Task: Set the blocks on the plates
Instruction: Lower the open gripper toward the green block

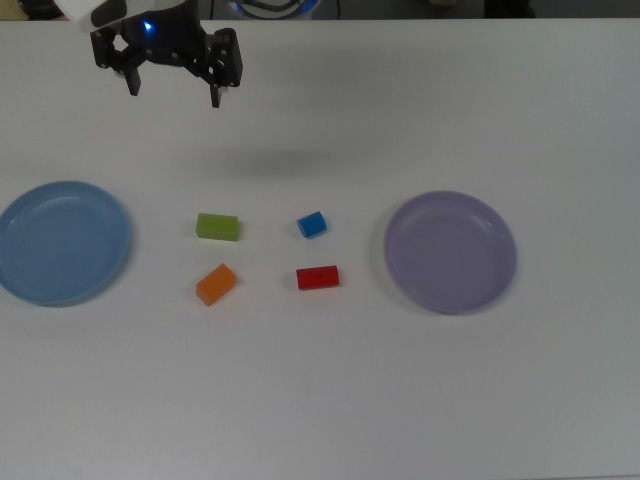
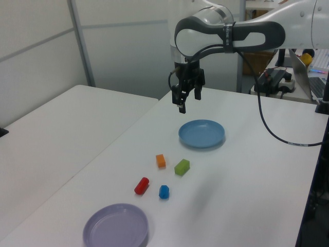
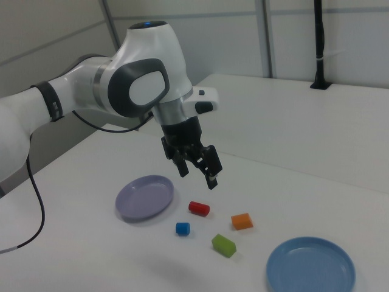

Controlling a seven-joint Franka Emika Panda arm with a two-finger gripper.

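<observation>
A: We begin with the tabletop [image 1: 400, 400], white and bearing everything. In the top view, taken as a clock face, where do the plates sit?

B: We find the light blue plate [image 1: 62, 243] at nine o'clock and the lavender plate [image 1: 450, 252] toward three o'clock, well apart. Both are bare; no block rests on either.

A: And the arm?

B: We see the arm [image 3: 121, 85] reaching over the tabletop, its hand [image 1: 172, 92] hanging in the air near eleven o'clock in the top view, clear of every block. Its two fingers are spread, with nothing between them.

A: Then the blocks, which we take last as the smallest things.

B: All four lie between the plates near the centre of the top view's dial. The green block [image 1: 218, 227] and the orange block [image 1: 215, 284] sit on the nine o'clock side, the red block [image 1: 317, 277] and the blue block [image 1: 312, 224] on the three o'clock side. None touches another.

A: Which step do we judge to be in hand?

B: The very first: nothing is placed, nothing grasped. We judge the next move calls for carrying the hand toward five o'clock over one block, likely the green as nearest, turning the fingers to straddle its short sides, then descending.
</observation>
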